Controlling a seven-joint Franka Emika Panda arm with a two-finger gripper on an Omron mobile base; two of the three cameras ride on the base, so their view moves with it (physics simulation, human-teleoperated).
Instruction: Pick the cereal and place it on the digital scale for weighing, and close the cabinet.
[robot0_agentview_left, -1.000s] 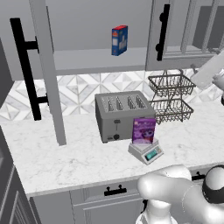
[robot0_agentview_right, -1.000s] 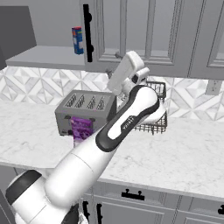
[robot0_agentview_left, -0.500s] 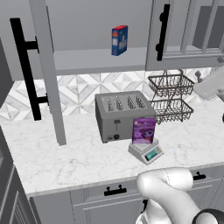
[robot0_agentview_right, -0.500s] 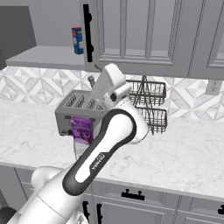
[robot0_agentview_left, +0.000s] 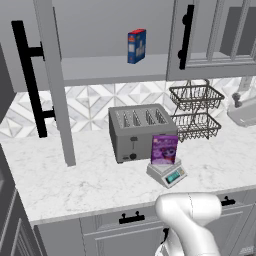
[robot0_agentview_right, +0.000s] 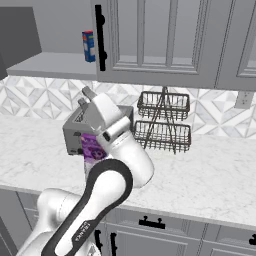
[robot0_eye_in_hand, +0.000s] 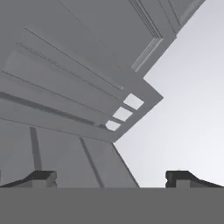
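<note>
My gripper (robot0_eye_in_hand: 109, 177) is empty, fingers spread wide. The cereal (robot0_agentview_left: 164, 149) stands on the digital scale (robot0_agentview_left: 167, 173), near the toaster (robot0_agentview_left: 137, 131). Remaining step: close the cabinet (robot0_agentview_left: 52, 75); I must reach its open left door.

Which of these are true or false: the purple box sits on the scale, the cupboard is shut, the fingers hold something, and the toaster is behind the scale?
1. The cereal stands on the digital scale. True.
2. The cabinet is shut. False: its door stands open, showing a blue box on the shelf.
3. The fingers hold something. False: they are spread apart with nothing between them.
4. The toaster stands behind the scale. True.
</note>
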